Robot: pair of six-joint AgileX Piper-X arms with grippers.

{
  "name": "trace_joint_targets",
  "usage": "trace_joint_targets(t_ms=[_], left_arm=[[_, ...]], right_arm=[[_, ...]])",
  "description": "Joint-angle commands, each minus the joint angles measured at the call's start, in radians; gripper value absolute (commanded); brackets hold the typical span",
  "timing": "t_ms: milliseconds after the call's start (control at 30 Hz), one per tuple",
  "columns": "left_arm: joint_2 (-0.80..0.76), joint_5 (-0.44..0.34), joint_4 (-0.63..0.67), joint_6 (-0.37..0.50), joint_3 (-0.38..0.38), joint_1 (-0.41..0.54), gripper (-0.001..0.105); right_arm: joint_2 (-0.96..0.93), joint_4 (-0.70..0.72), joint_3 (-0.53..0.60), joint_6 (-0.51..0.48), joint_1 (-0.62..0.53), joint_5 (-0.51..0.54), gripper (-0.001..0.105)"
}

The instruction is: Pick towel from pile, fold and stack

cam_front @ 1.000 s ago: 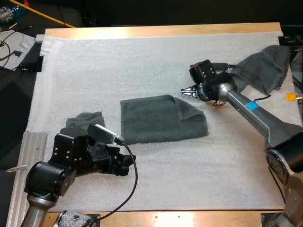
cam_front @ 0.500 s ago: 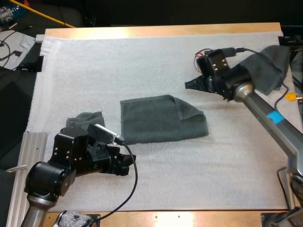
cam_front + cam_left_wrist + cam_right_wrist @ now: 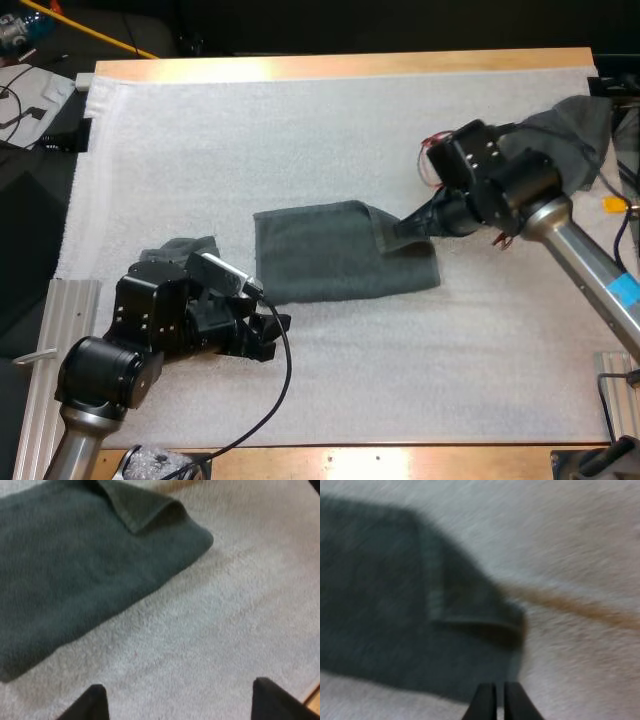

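Observation:
A dark grey-green towel (image 3: 335, 252) lies folded flat at the mat's middle, with a flap turned over at its right end (image 3: 455, 600). My right gripper (image 3: 405, 228) hovers at that right end, fingers touching, nothing between them (image 3: 495, 702). My left gripper (image 3: 272, 335) rests low on the mat just in front of the towel's near left corner, its fingers (image 3: 95, 704) wide apart over bare mat, the towel (image 3: 85, 565) ahead of it. A crumpled towel (image 3: 560, 140) lies at the far right behind the right arm. A smaller bunched towel (image 3: 182, 247) sits beside the left arm.
A ribbed metal rail (image 3: 45, 340) runs along the table's left front. The white mat (image 3: 300, 120) is bare beyond the folded towel and in front of it (image 3: 430, 370). The wooden far edge (image 3: 340, 64) bounds the mat.
My right gripper has swung from beyond the towel toward me and down to the towel's right end. The left arm has edged slightly right. The towels have not moved.

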Motion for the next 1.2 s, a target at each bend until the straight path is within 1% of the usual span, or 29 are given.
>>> trace_joint_targets(t_ms=[0, 167, 367, 533, 767, 867, 1167], left_arm=[[0.000, 0.003, -0.015, -0.010, -0.005, -0.005, 0.058], [-0.005, 0.000, -0.011, -0.015, -0.004, -0.005, 0.058], [-0.002, -0.004, -0.019, -0.017, -0.005, -0.005, 0.058], [-0.002, -0.003, -0.018, -0.016, -0.005, -0.003, 0.058], [-0.003, -0.005, -0.017, -0.016, -0.004, -0.003, 0.058], [-0.002, 0.007, -0.016, -0.015, -0.004, -0.004, 0.058], [0.002, 0.010, -0.017, -0.017, -0.004, -0.004, 0.058]], right_arm=[[-0.011, 0.027, 0.004, -0.013, 0.016, -0.041, 0.001], [-0.004, -0.005, 0.085, -0.027, 0.062, -0.090, 0.001], [0.002, -0.128, 0.213, -0.026, 0.097, -0.136, 0.000], [0.042, -0.198, 0.260, -0.014, 0.096, -0.139, 0.000], [0.142, -0.263, 0.259, 0.011, 0.085, -0.136, 0.000], [0.168, -0.262, 0.218, -0.004, 0.085, -0.130, 0.000], [0.284, -0.297, 0.147, 0.008, 0.073, -0.115, 0.000]])
